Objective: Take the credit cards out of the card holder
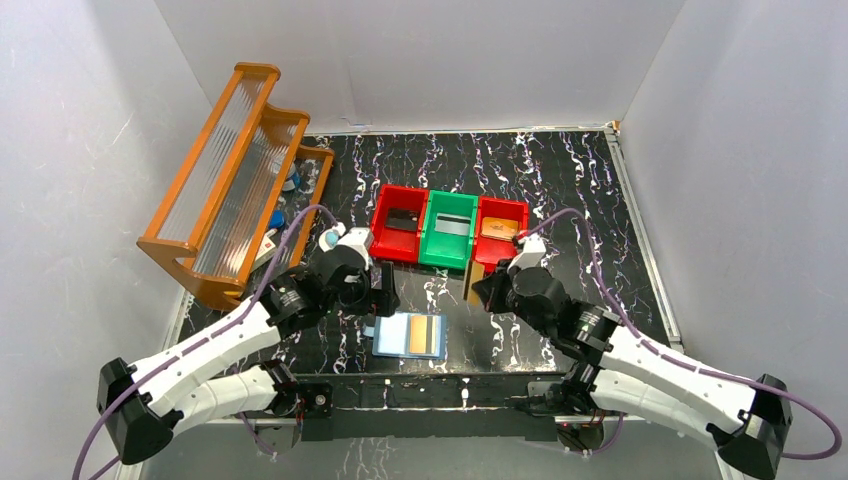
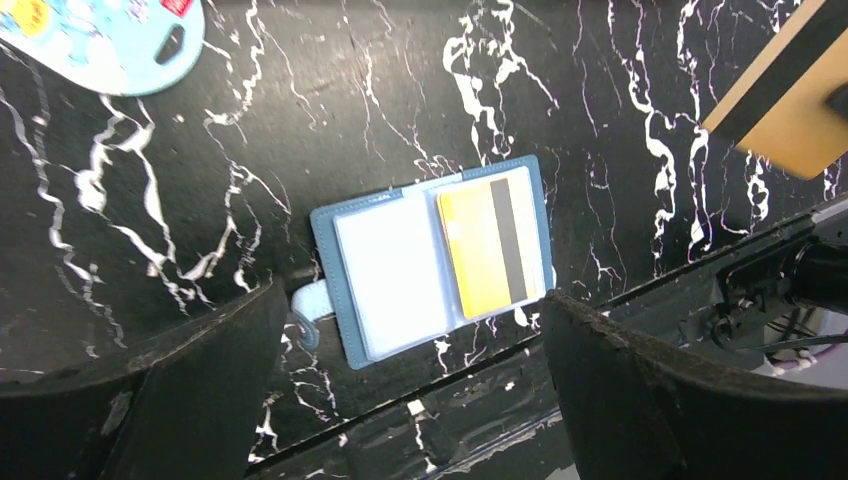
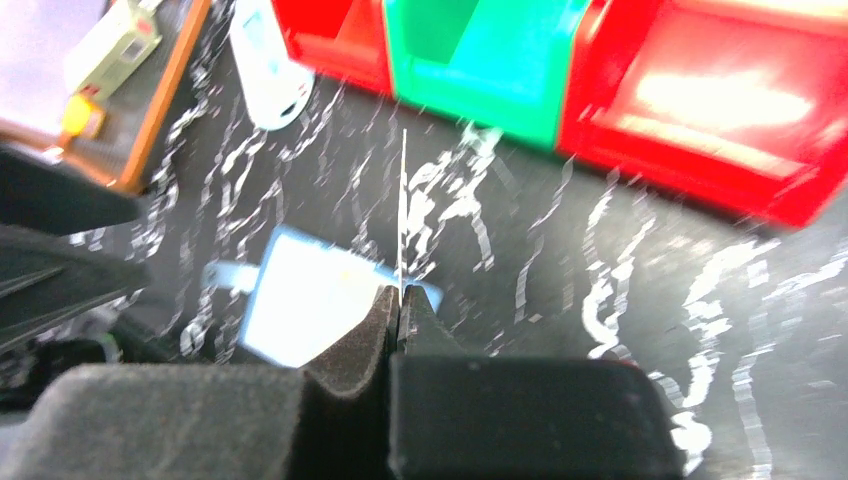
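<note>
While the left gripper (image 2: 412, 300) hangs with its jaws spread wide, the card holder (image 2: 375, 265) lies open and flat on the black marbled table (image 2: 330, 90), directly beneath and between its fingers, with a yellow-orange card (image 2: 478, 250) in one pocket. The right gripper (image 3: 398, 300) pinches a tan striped card (image 2: 790, 120) edge-on. Beyond its fingertips sit the green bin (image 3: 480, 60) and the red bin (image 3: 720, 150).

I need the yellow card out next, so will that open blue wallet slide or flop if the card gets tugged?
Probably slides: the wallet lies thin and flat, unpinned, on the smooth table. Likely floppy, since it lies open like a booklet. The yellow card looks stiff, like the tan card held straight.
</note>
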### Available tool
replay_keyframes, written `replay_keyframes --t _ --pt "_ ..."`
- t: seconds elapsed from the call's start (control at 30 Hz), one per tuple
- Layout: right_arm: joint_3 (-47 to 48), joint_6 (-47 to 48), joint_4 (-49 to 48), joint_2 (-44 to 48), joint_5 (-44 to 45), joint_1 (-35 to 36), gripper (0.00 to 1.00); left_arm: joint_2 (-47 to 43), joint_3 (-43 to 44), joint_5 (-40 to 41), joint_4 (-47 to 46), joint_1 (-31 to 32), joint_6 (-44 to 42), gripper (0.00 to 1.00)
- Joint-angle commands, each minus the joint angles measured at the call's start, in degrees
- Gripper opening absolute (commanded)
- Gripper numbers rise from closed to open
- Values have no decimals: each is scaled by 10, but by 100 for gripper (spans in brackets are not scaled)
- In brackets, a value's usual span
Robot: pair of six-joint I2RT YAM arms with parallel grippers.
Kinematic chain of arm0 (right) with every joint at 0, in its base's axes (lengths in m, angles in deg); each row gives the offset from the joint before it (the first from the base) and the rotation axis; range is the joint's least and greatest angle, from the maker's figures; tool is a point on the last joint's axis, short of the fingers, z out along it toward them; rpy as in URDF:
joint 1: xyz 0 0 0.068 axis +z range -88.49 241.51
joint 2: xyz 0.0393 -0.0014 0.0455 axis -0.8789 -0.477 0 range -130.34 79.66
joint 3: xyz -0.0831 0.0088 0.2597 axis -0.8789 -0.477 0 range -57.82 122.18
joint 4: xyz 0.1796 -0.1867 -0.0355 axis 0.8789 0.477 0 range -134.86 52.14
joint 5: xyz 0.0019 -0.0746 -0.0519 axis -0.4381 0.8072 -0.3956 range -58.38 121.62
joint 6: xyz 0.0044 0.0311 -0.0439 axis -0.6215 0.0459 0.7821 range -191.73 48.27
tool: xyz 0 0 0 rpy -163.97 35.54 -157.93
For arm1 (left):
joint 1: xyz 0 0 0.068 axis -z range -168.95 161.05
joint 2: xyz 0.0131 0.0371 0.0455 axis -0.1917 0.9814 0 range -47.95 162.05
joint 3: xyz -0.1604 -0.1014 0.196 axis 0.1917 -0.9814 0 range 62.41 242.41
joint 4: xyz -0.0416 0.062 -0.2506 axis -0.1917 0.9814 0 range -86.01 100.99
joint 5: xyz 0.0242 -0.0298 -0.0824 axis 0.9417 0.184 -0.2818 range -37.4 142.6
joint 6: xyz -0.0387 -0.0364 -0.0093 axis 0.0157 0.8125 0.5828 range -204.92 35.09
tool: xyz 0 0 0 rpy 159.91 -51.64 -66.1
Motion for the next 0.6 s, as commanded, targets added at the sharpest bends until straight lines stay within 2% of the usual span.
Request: replay_keyframes --t 0.0,0.07,0.17,0.23,0.33,0.47,0.57 --pt "66 162 18 -4 154 -3 0 4 44 49 72 -17 -60 98" --pt "82 228 -4 -24 180 -3 0 17 43 12 77 -70 -78 98" --pt "110 314 -13 -72 226 -6 0 17 21 -96 55 -181 -99 98" --pt "128 379 -20 -107 236 -13 0 6 6 -132 39 -229 -107 98" --pt "143 467 -37 -152 220 -39 0 -16 -15 -124 14 -237 -111 98" --pt "159 540 -47 -198 121 -105 0 -34 -17 -115 12 -237 -116 98" --pt "174 577 -59 -228 81 -139 0 -47 -17 -107 12 -237 -120 98"
